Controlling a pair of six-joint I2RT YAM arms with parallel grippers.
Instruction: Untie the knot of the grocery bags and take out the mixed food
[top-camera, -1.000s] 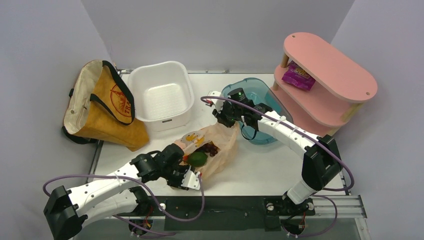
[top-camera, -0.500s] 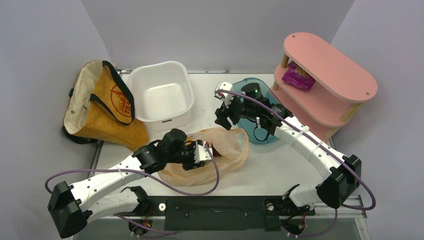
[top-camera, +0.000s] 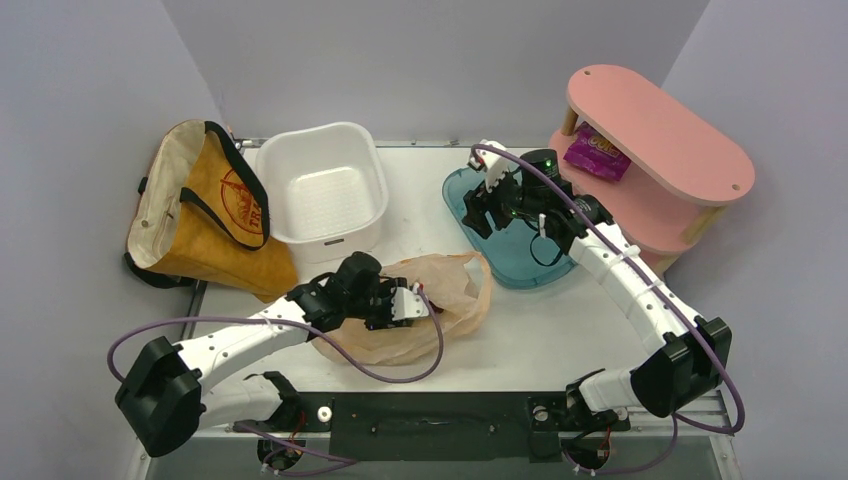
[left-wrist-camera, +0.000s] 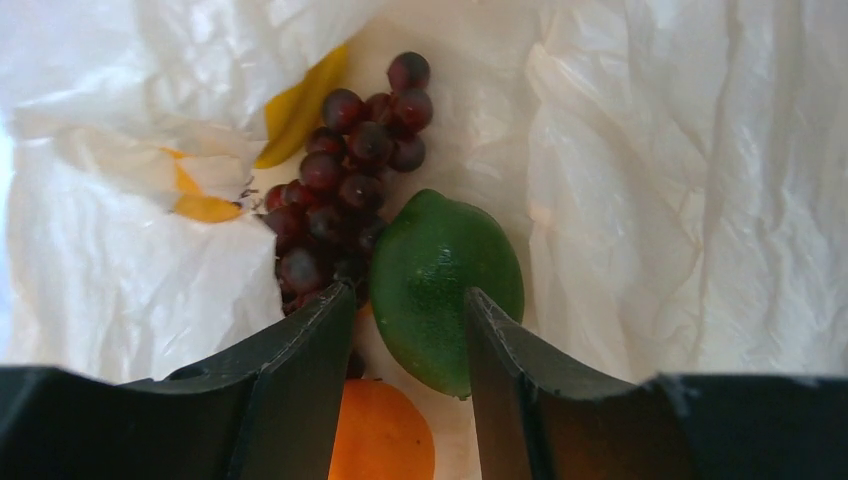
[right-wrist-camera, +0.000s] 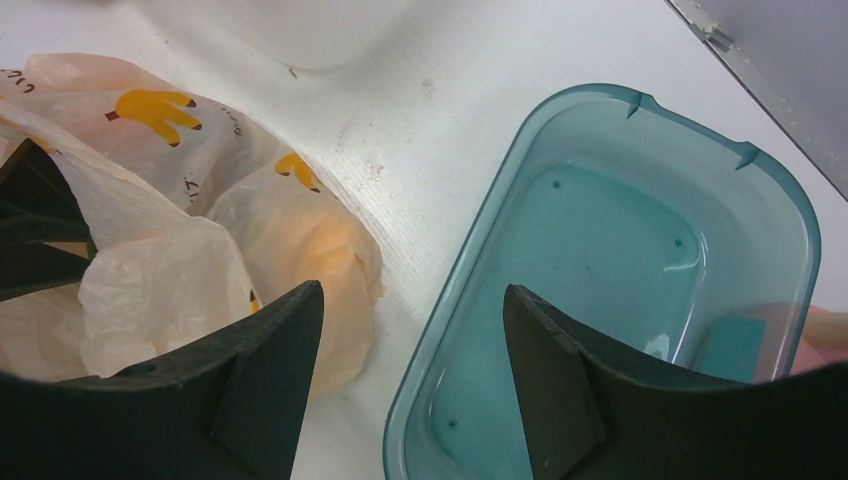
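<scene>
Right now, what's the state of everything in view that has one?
left gripper: open, inside the plastic bag
right gripper: open, empty
plastic bag: mouth open, food inside
green fruit: in the bag, below the left gripper's fingers
grapes: in the bag
orange: in the bag, under the left gripper
canvas tote: slumped, untouched
white tub: empty
teal tub: empty
purple packet: on the pink shelf's lower tier

peach bag (right-wrist-camera: 150, 290) — yellow bananas (right-wrist-camera: 150, 105), teal tub (right-wrist-camera: 620, 250)
</scene>
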